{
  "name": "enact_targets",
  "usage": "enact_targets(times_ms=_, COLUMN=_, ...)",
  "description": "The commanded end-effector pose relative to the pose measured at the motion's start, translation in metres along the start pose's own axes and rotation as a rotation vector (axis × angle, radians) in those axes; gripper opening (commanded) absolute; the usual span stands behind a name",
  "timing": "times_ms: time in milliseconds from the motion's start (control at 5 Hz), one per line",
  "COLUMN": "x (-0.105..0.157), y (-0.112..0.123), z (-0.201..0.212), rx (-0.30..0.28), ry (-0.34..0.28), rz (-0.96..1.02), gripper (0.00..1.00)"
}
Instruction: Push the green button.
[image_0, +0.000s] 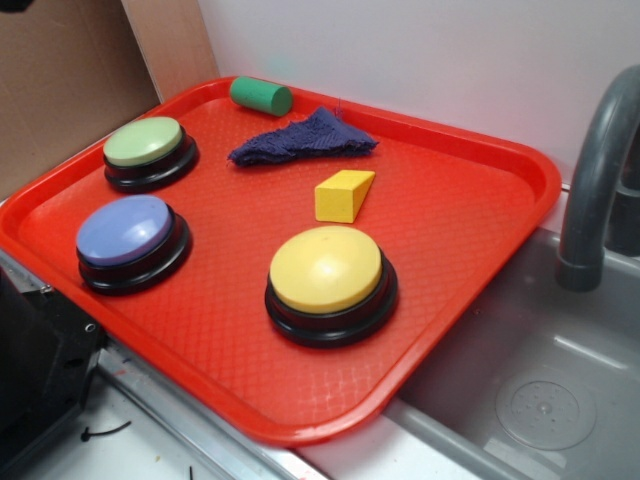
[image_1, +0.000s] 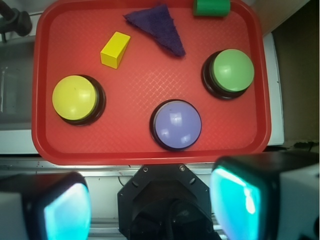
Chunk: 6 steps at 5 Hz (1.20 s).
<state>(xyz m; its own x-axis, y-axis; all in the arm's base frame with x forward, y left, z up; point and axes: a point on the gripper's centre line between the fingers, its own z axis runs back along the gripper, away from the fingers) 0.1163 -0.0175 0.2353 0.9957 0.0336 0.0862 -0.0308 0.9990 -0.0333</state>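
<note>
Where tray (image_0: 480, 150) shows waffle texture, green button (image_0: 145, 141) domed

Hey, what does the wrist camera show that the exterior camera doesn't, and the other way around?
Only the wrist view shows the gripper, its fingers spread apart, high above the tray's near edge. Only the exterior view shows the sink basin with its drain and the full gray faucet. Both show the red tray, green button, blue-purple button, yellow button, yellow block, purple cloth and green cylinder.

A glossy red plastic tray (image_0: 470, 215) with a diamond-textured floor holds a knitted dark-blue cloth (image_0: 305, 138) and a smooth, matt pale-green domed plastic button (image_0: 146, 142).
</note>
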Motion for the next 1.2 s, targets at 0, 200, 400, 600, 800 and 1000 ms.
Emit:
enact_targets(times_ms=0, x=0.0, y=0.0, z=0.0, rx=0.0, ry=0.0, rz=0.0, gripper=1.0)
enact_targets(times_ms=200, x=0.032, y=0.05, z=-0.037, rx=0.044, ry=0.068, rz=0.17, gripper=1.0)
enact_targets(times_ms=400, x=0.054, y=0.081, z=-0.063, rx=0.065, ry=0.006, rz=0.304, gripper=1.0)
enact_targets(times_ms=600, x=0.069, y=0.104, z=-0.086, rx=0.088, ry=-0.041, rz=0.376, gripper=1.0)
enact_targets(times_ms=800, x=0.075, y=0.127, z=-0.116, rx=0.119, ry=-0.104, rz=0.453, gripper=1.0)
enact_targets(times_ms=1000, x=0.081, y=0.142, z=-0.144, rx=0.114, ry=-0.092, rz=0.494, gripper=1.0)
